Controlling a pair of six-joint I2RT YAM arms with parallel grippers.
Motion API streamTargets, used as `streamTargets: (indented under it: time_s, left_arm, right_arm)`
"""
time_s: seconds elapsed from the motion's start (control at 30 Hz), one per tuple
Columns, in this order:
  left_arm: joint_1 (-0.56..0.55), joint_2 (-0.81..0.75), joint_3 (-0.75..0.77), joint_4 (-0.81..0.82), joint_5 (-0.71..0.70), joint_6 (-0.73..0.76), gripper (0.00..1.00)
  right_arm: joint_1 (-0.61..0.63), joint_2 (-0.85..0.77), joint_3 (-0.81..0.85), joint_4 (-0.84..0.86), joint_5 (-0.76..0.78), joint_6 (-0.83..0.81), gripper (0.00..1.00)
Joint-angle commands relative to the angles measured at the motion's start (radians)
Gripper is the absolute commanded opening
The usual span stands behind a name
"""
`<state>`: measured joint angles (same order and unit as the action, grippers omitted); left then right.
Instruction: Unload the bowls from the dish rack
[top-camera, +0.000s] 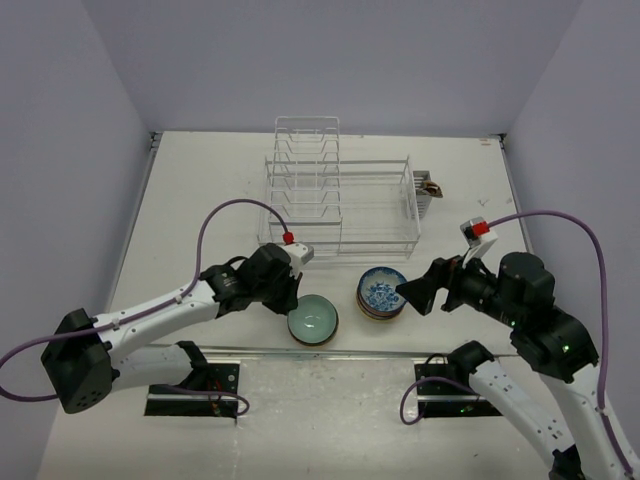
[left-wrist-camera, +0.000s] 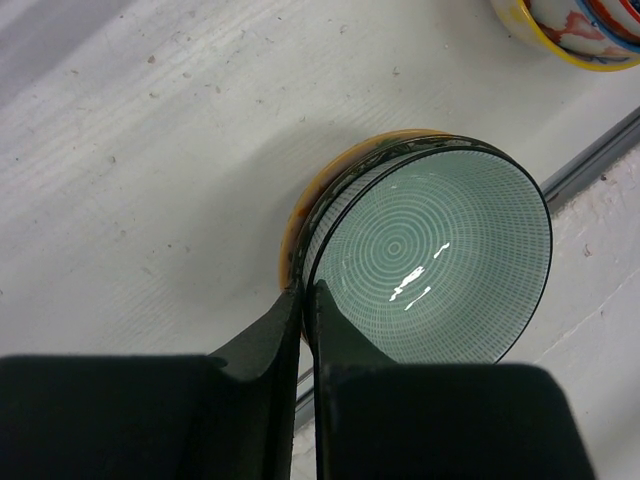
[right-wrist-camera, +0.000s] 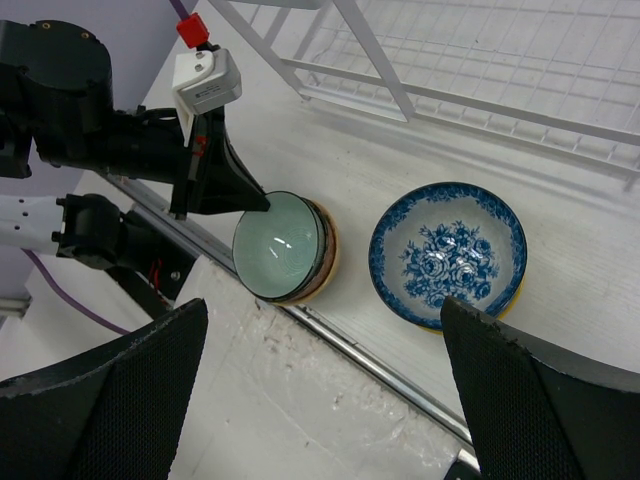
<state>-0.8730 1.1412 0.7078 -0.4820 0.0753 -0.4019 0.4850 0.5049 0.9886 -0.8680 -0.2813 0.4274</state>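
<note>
White bench (top-camera: 200, 200), near edge: your left tool (left-wrist-camera: 303, 292) is nearly closed at the pale green bowl's left rim; bowl lies right of it, nested on an orange bowl (left-wrist-camera: 298, 215). Your right tool (top-camera: 418, 290) hangs spread, farther right.

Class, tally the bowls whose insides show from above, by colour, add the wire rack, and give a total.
pale green ceramic bowl: 1
blue-and-white floral ceramic bowl: 1
silvery wire dish rack: 1
Total: 3
Other bowls sit stacked beneath these two, too hidden to count.
</note>
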Motion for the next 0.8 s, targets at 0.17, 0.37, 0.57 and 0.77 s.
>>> streamTargets:
  time_s: [0.17, 0.37, 0.57, 0.77]
  left_arm:
    - [-0.004, -0.073, 0.053, -0.024, -0.057, -0.003, 0.29]
    - [-0.004, -0.179, 0.119, -0.098, -0.277, -0.026, 0.78]
    - [-0.003, -0.291, 0.131, -0.147, -0.604, -0.106, 1.0]
    - [-0.003, -0.443, 0.131, -0.283, -0.885, -0.253, 1.0]
  right_arm:
    - [0.001, 0.018, 0.018, 0.014, -0.029, -0.013, 0.99]
    - [0.001, 0.038, 0.041, 0.012, 0.005, -0.027, 0.99]
    - [0.0, 0.054, 0.1, -0.008, 0.215, -0.016, 0.99]
    - [0.001, -0.041, 0.078, 0.063, 0.523, -0.053, 0.99]
